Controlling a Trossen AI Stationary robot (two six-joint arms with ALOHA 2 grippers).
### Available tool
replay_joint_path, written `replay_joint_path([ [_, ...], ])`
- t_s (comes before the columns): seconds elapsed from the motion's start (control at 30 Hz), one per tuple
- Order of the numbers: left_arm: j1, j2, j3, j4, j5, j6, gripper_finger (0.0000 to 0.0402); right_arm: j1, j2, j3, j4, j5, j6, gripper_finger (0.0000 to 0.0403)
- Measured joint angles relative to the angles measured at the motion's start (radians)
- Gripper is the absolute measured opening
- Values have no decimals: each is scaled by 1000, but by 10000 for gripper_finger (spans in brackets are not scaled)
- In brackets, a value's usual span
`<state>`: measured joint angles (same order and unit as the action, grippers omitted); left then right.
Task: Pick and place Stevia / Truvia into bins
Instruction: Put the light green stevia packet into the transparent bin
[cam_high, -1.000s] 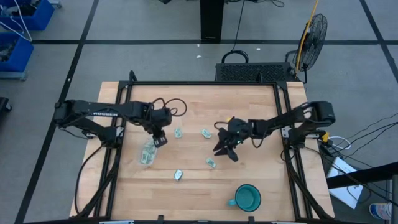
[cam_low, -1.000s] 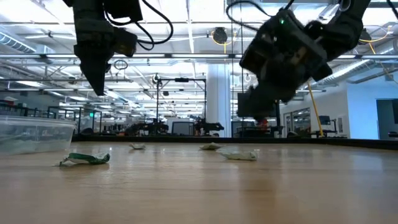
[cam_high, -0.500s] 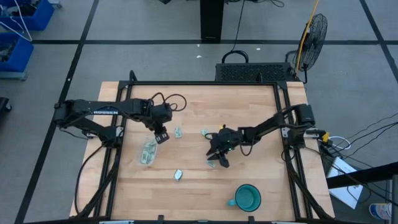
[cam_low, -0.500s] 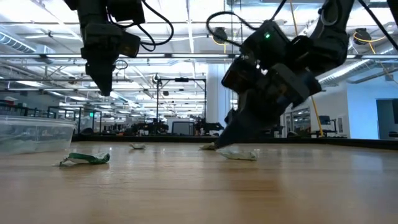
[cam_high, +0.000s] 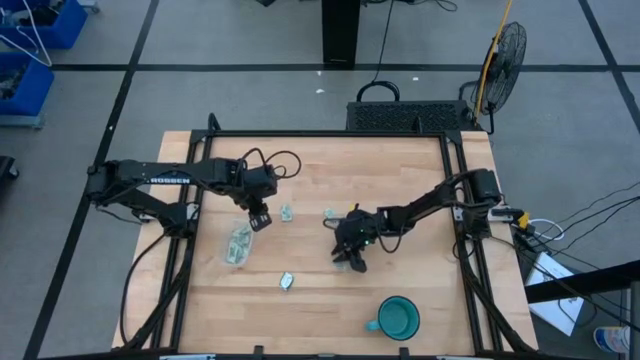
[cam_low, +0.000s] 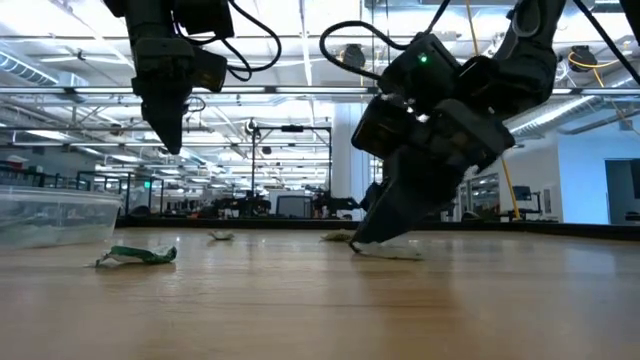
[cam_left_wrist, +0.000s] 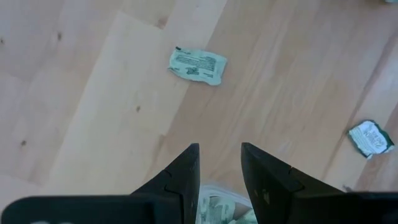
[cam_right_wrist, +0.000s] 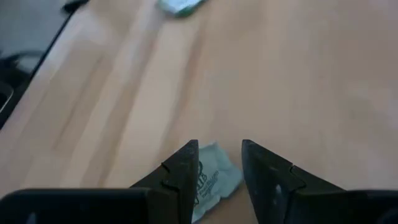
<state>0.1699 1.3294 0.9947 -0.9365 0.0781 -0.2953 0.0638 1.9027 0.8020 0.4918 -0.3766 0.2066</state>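
Wooden table (cam_high: 400, 170), 2 arms at work; 4 loose Stevia / Truvia sachets on the board, more in the tub. Sachet 1 (cam_high: 286, 212): just beside the left gripper (cam_high: 257, 221), long axis running roughly along the table's depth in the high view; in the left wrist view (cam_left_wrist: 198, 65) lying flat, printed face up, pale green. Sachet 2 (cam_high: 329, 213): near the table's middle, just beyond the right gripper (cam_high: 349, 257); orientation too small to tell. Sachet 3 (cam_right_wrist: 210, 179): under the right gripper, lying flat between its parted fingers (cam_right_wrist: 182, 172), tips straddling it, not gripped; low view shows the fingertips down at the board on it (cam_low: 385, 252). Sachet 4 (cam_high: 286, 282): toward the near edge, crumpled, set askew. Clear tub (cam_high: 238, 245): left part of the table, holding several sachets piled loosely, count not readable; left gripper above its far rim, fingers apart, holding nothing. Teal mug (cam_high: 398, 317): near edge, right side, upright.
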Motion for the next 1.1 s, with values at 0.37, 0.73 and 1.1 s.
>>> replay_joint_path([
  [0.37,0,0,0,-1,0,59,122,27,-2,2,-73,36,-36,116],
  [0.73,0,0,0,-1,-1,54,122,54,-3,1,-135,81,-308,81],
  [1.1,0,0,0,5,-54,52,122,44,-1,0,-215,85,-323,4],
])
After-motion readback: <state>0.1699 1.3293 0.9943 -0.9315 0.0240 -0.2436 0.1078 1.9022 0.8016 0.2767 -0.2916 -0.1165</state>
